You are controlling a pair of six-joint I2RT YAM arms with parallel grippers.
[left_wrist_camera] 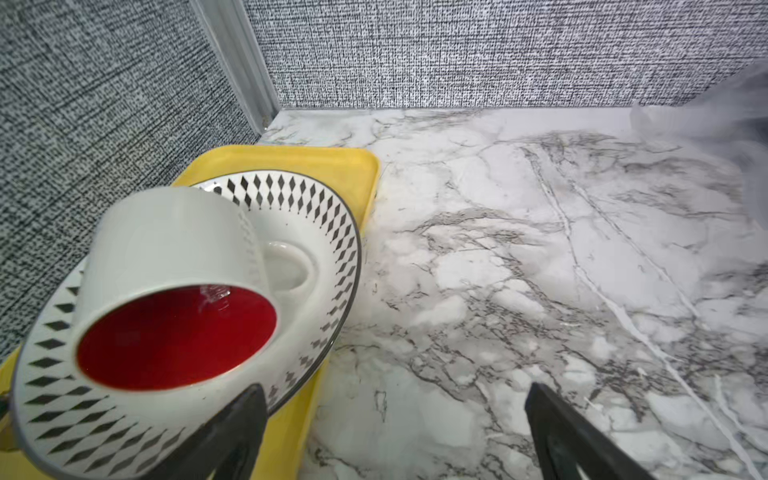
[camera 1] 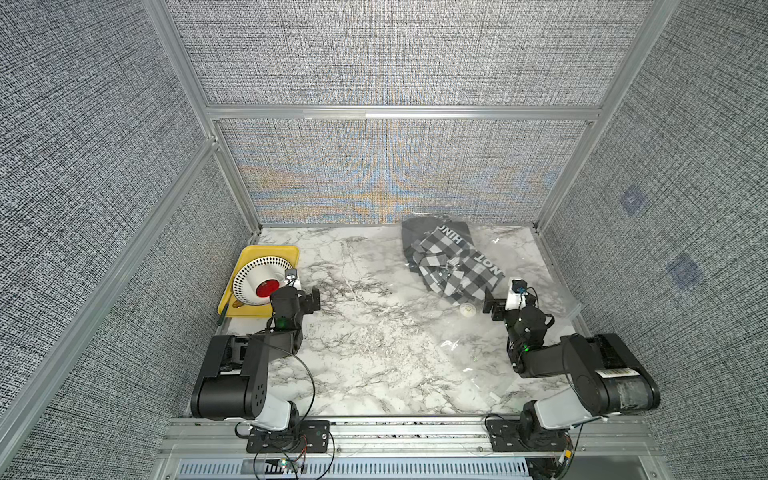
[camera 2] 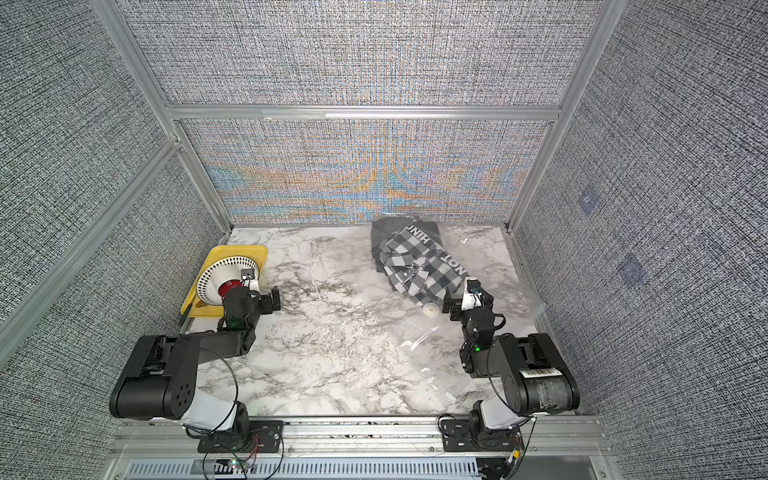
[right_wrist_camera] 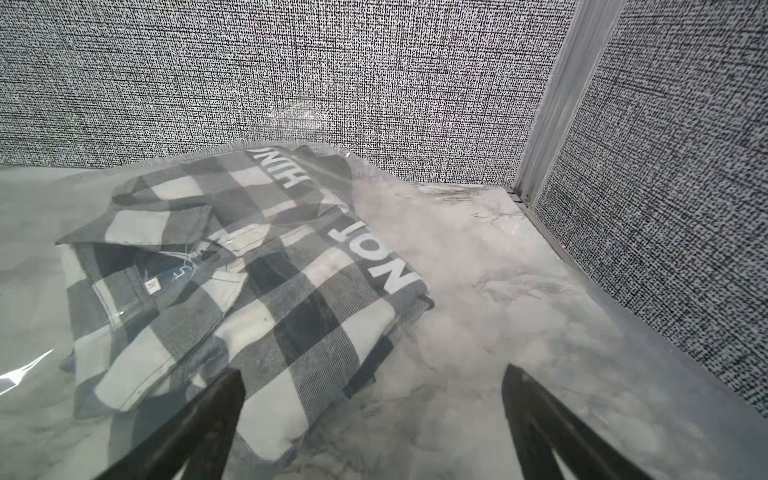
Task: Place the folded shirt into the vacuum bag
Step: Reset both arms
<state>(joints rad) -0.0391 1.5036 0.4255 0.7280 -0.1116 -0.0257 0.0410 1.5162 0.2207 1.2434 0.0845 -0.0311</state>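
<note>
Showing folded shirt [camera 1: 451, 259] lying under clear film of vacuum bag [camera 1: 521, 257], seemingly inside, long axis running from valve [camera 1: 467, 309] toward back wall. Hovering just beside valve: right pincer [camera 1: 491, 306], spread, empty, nearer. Moving well apart from valve, by yellow tray [camera 1: 270, 248]: left pincer [camera 1: 313, 300], spread, empty.

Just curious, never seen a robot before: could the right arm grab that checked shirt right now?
Probably not directly. The right gripper is open and near the checked shirt, but the vacuum bag lies over the shirt, so it would likely pinch plastic first.
</note>
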